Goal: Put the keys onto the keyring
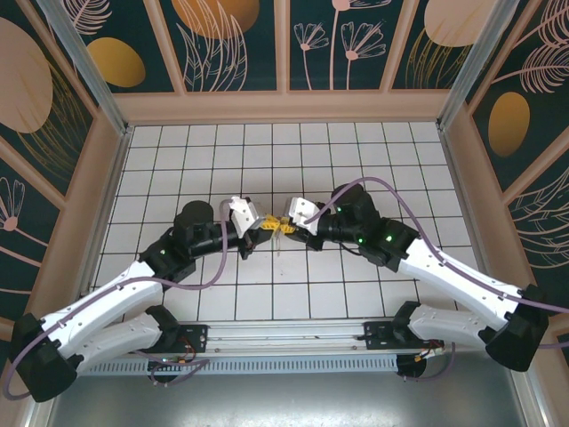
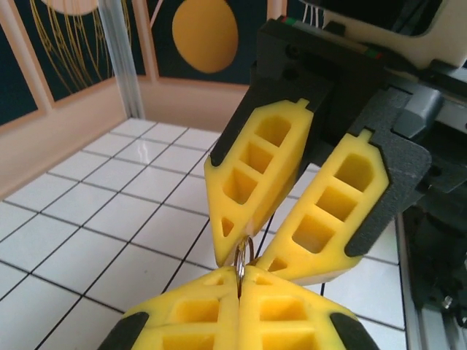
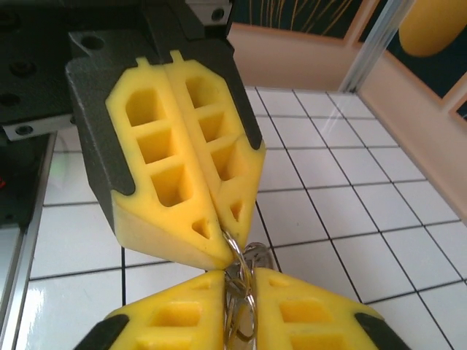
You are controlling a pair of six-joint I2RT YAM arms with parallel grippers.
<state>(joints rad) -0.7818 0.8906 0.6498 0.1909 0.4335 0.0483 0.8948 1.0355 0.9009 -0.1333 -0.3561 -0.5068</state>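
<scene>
Over the white tiled table (image 2: 87, 219), the yellow-fingered left gripper (image 2: 241, 275) pinches the thin silver wire keyring (image 3: 243, 310) and the right gripper, tip-to-tip with it, is still closing around the keyring (whether a key is threaded cannot be told), so the task looks unfinished.

Reads as a robotics lab cell. Walled by teal panels (image 1: 258, 62) printed with gold discs and line flowers, framed by aluminium posts (image 1: 80, 58). Floored with a white gridded surface (image 1: 356, 160). Fitted with a metal rail (image 1: 284, 336) carrying a cabled left arm (image 1: 107, 302) and right arm (image 1: 453, 271).
</scene>
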